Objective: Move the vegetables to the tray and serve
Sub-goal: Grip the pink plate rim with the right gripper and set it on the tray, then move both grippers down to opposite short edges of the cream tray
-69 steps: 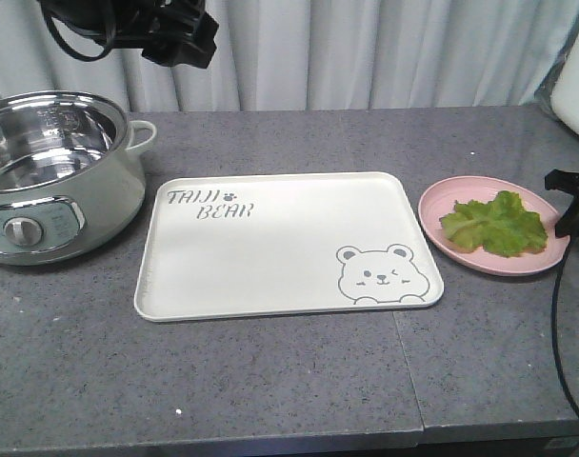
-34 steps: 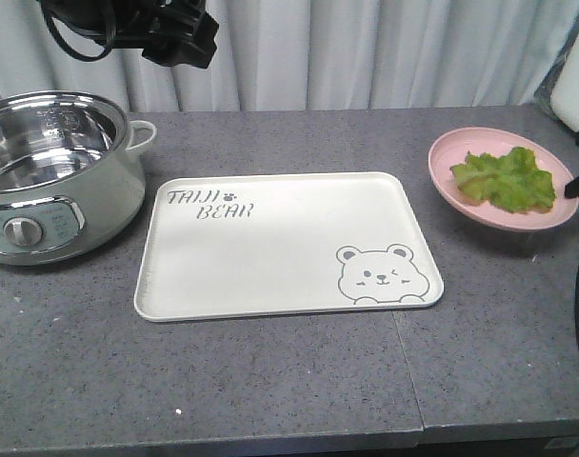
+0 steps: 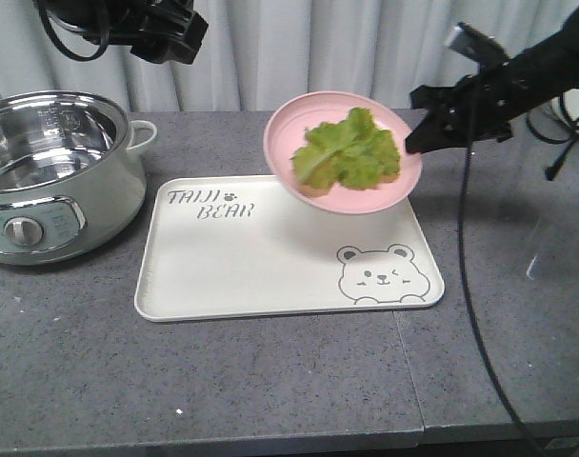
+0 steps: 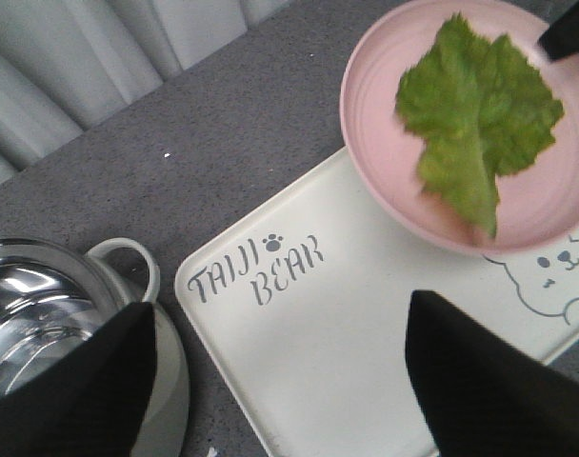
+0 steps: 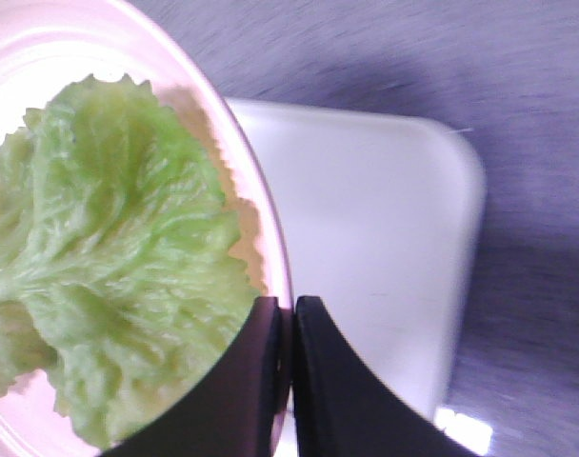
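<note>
The vegetables (image 3: 349,150), ruffled green lettuce leaves, lie on a round pink plate (image 3: 313,112) that hangs tilted toward the left above the tray's far right part. My right gripper (image 3: 411,143) is shut on the plate's right rim; in the right wrist view the fingers (image 5: 291,324) pinch the rim (image 5: 261,228) beside the vegetables (image 5: 118,248). The cream tray (image 3: 261,257) with bear face and lettering lies flat on the grey counter. My left gripper (image 4: 280,381) is open, high over the tray's left part (image 4: 318,343); its view shows the plate (image 4: 375,86) and vegetables (image 4: 475,114).
A steel-lined electric pot (image 3: 51,171) with a dial stands left of the tray, its handle near the tray's far left corner. The left arm (image 3: 156,29) hovers at the top left. A black cable (image 3: 470,286) hangs from the right arm over the counter's right side. Curtains at the back.
The right gripper has lifted the pink plate off the counter at the right, carried it left over the tray and tilted it. The left arm has barely moved.
</note>
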You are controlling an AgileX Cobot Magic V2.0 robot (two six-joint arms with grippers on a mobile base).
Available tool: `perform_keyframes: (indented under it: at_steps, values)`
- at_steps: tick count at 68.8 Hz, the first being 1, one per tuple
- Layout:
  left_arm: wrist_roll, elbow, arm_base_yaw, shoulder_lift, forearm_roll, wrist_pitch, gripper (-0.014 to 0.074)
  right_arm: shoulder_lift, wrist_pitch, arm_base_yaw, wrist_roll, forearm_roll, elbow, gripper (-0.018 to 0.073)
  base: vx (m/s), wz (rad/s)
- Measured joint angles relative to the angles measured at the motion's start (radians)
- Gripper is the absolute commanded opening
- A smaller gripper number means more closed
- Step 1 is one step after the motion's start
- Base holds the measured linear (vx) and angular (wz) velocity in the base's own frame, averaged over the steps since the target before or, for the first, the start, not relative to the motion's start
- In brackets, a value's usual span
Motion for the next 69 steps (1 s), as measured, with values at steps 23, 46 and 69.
perform_keyframes:
  at_steps: [23,46,69]
  values:
    - [-0.082,0.192,0.000,0.000,0.140,-0.002,0.0534,0.083,-0.065,0.218,0.008,-0.127,-0.001,0.0053,0.00,0.00]
    - [-0.151,0.309,0.000,0.000,0.161,-0.009,0.0534,0.084,-0.077,0.243,0.024,-0.209,-0.001,0.0410,0.00,0.00]
    - [-0.303,0.323,0.016,0.000,0.195,-0.012,0.0534,0.007,-0.002,0.221,0.237,-0.480,-0.001,0.0416,0.00,0.00]
